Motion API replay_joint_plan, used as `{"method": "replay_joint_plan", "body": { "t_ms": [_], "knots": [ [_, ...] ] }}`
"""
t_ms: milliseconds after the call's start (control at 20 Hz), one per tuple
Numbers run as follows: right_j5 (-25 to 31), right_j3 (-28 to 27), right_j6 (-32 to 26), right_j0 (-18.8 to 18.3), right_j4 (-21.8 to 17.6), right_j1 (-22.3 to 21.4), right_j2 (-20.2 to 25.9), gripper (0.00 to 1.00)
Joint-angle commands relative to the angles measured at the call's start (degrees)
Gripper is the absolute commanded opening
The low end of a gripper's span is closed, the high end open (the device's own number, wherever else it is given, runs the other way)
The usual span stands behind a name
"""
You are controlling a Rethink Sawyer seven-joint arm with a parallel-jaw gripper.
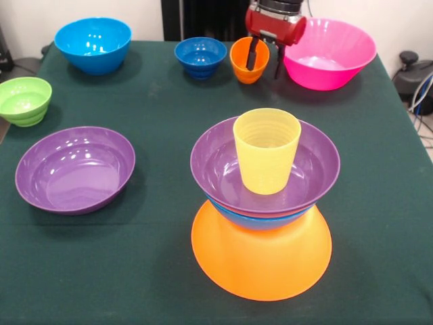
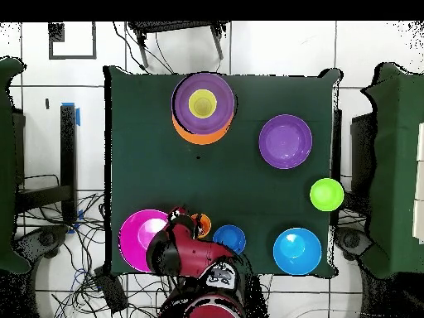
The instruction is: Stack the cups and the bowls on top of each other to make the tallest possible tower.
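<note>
Front view first: dark green cloth-covered table [image 1: 162,264] under everything. On it, largest, wide glossy yellow-orange plastic bowl [image 1: 262,261], upside down, as base of the tower. Stacked upright on that base, bright blue plastic bowl [image 1: 260,220], only its lower edge showing, then shallow purple plastic bowl [image 1: 220,162], then translucent yellow ribbed tumbler [image 1: 266,150] standing upright inside the purple one.

Far right, large pink plastic bowl [image 1: 331,54], upright. Far left, second bright blue bowl [image 1: 93,44]. Left of the tower and well apart from it, second shallow purple bowl [image 1: 74,169], upright. At left edge, small green plastic bowl [image 1: 25,100]. Between far blue bowl and pink bowl, small dark blue bowl [image 1: 200,57], with orange plastic tumbler [image 1: 245,64] just beside it.

Red and black gripper [image 1: 264,59] down at orange tumbler, jaws apart, one finger [image 1: 252,54] over the tumbler's mouth, the other between tumbler and pink bowl. Cannot tell whether touching.
</note>
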Motion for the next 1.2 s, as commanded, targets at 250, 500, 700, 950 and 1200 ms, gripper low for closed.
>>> {"method": "replay_joint_plan", "body": {
  "t_ms": [250, 500, 700, 950, 1200],
  "knots": [
    [4.1, 4.1, 11.7, 2.9, 5.6, 1.1, 3.8, 1.0],
    [3.3, 6.1, 11.1, 3.1, 5.4, 0.7, 2.7, 1.0],
    [1.6, 6.4, 11.3, 2.6, 4.9, 1.6, 3.0, 1.0],
    [0.4, 6.5, 10.9, 2.1, 4.7, 2.8, 2.4, 1.0],
    [-2.9, 7.1, 11.2, 0.3, 2.9, 4.7, 2.6, 1.0]
  ]
}}
